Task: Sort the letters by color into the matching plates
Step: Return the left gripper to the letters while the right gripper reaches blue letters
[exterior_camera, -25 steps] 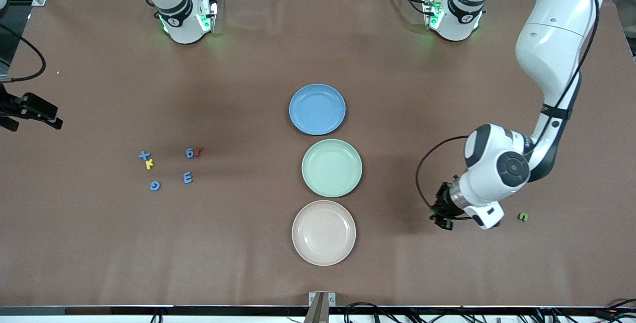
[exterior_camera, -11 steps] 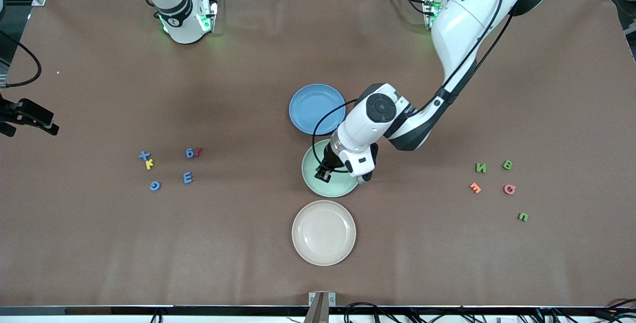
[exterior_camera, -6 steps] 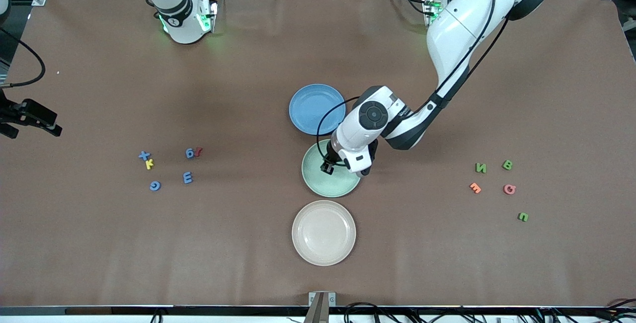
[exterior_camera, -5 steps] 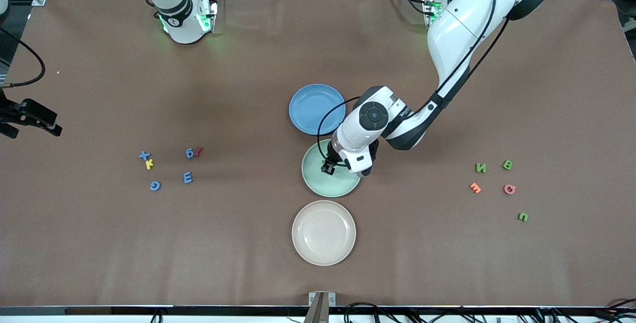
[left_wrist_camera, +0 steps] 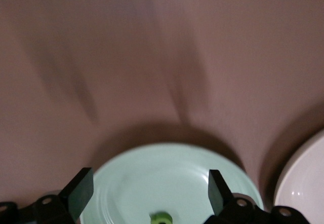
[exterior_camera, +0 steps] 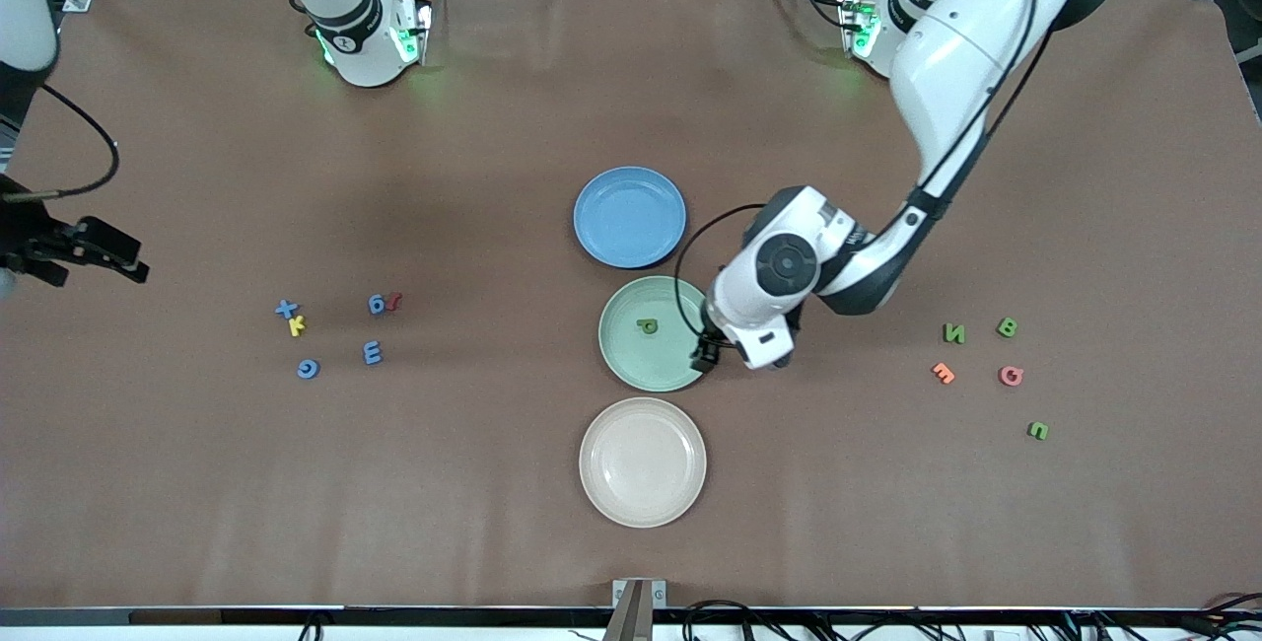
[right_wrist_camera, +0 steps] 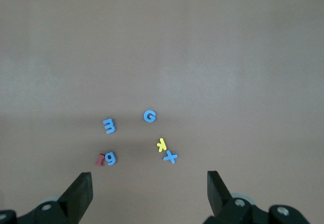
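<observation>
Left pincer [exterior_camera: 704,361]: spread, empty, over green plate [exterior_camera: 631,365] rim at left arm's end.
Green letter [exterior_camera: 647,325]: lies flat in green plate.
Right pincer [exterior_camera: 94,258]: spread, moves over tabletop [exterior_camera: 493,523] toward blue letters [exterior_camera: 372,353].
Advice: lift clear of rim, then go to remaining green letters [exterior_camera: 953,332].

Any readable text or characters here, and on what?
"P": green letter in the green plate.
"N", "B": green letters toward the left arm's end.
"G", "E", "X": blue letters toward the right arm's end.
"K": yellow letter beside the X.
Unclear: blue "g" or "9", dark red, orange, pink and last green pieces.
No other text readable.
Left gripper open over the green plate's rim; right gripper open, moving at the right arm's end.
</observation>
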